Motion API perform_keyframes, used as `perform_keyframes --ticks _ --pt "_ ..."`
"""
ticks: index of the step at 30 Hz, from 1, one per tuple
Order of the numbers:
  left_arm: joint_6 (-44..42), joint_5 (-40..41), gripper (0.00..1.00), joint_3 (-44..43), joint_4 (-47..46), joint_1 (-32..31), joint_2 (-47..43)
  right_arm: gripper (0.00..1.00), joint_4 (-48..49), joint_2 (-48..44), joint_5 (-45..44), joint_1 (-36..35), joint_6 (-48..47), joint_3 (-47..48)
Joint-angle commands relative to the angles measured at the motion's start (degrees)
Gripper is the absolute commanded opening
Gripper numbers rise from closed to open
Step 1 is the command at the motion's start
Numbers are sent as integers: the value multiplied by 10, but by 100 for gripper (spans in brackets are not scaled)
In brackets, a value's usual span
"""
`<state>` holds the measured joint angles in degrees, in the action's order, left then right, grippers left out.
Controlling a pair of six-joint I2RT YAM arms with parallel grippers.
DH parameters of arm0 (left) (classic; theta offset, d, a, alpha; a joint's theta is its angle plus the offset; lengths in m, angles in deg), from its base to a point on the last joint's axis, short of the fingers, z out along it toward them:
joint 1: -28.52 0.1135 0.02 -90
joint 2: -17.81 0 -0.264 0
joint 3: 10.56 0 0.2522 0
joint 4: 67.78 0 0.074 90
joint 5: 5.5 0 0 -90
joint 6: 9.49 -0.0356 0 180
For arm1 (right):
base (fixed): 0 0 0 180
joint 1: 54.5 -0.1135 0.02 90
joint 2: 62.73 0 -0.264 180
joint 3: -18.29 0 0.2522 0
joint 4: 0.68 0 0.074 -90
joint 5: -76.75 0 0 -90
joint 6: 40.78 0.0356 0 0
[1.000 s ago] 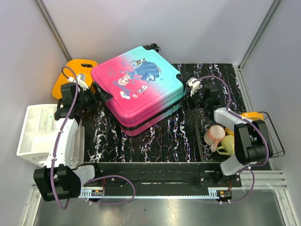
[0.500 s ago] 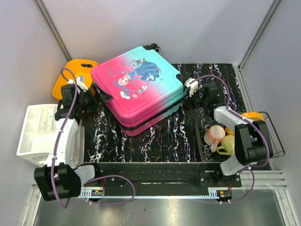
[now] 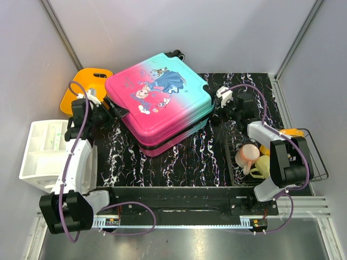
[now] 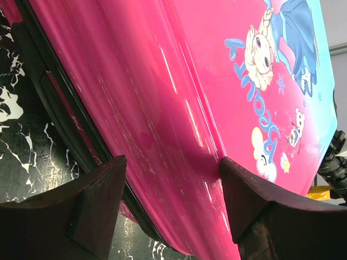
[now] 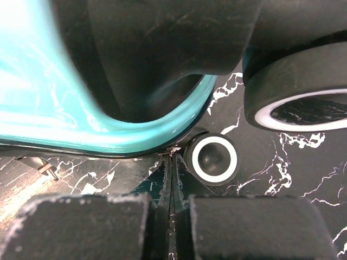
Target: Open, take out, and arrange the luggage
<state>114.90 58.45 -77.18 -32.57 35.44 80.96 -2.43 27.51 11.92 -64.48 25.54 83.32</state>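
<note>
1. Counter [image 3: 184, 157]: black marbled surface between the two arms, carrying the task's thing
2. Luggage [image 3: 160, 100]: closed and lying flat at the far centre of the counter, printed shell up; its long axis runs diagonally from the teal, wheeled end at far right to the pink end at near left
3. White tray [image 3: 40, 154]: compartmented, at near left; the orange bin [image 3: 89, 81] lies beyond it, just beside the luggage's left corner
4. Wire rack [image 3: 309, 162]: at near right, holding a pink cup [image 3: 246, 154] and a yellow cup [image 3: 263, 165]
5. Left fingers [image 3: 115, 111]: spread wide, straddling the pink left edge of the shell, which lies to their right; contact cannot be told
6. Right fingers [image 3: 217, 112]: pressed fully together, low at the teal right corner by the seam, luggage to their left; whether a zip tab is pinched cannot be told
7. Wheel [image 5: 212, 158]: small caster just beyond the right fingers; opening probably turns on the side seam, to which the right arm is nearer, the left placed to steady
</note>
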Motion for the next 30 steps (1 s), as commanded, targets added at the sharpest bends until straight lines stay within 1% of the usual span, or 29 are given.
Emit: perform_keyframes --ticks 1,6,8,12,14,15,18,23,26,30 --pt "6 83 70 43 39 6 0 0 90 -2 38 13 -9 13" --pt "-6 83 69 43 37 11 -6 0 32 -3 116 14 23 24" --pt "-9 77 68 43 34 13 -6 0 18 -7 133 12 38 22" --pt "-8 51 66 43 36 14 2 0 -9 -11 165 12 107 10" --pt "-7 48 66 45 35 15 0 0 -8 -14 175 13 134 1" --pt "-9 47 66 47 36 15 0 0 -3 -16 185 12 166 -3" --pt "-11 39 65 46 36 16 -2 0 26 -30 203 10 223 -26" --pt "-5 25 65 49 35 16 1 0 46 -62 176 -13 224 -80" --pt "1 25 64 57 34 16 -1 0 81 -73 134 -16 248 -102" --pt "6 27 64 70 29 16 -4 0 131 -52 103 -18 278 -113"
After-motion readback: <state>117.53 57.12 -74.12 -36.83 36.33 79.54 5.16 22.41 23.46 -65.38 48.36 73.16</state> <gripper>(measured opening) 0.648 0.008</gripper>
